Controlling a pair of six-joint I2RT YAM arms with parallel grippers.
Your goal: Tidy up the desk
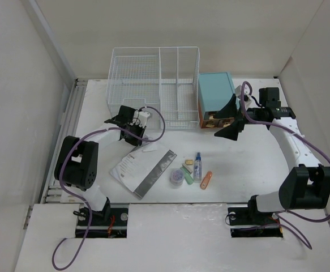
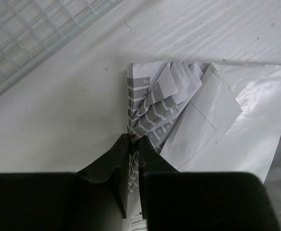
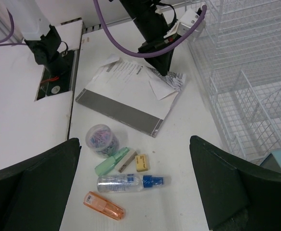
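Top external: one desk (image 1: 244, 164), one booklet (image 1: 132, 168).

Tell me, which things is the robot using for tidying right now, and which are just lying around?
In the job now:
- desk
- left gripper, shut on the folded leaflet
- wire basket, probably where things go

Just lying about:
- paper-clip jar
- spray bottle
- green marker
- orange tape dispenser
- teal cabinet
- right gripper, open and holding nothing
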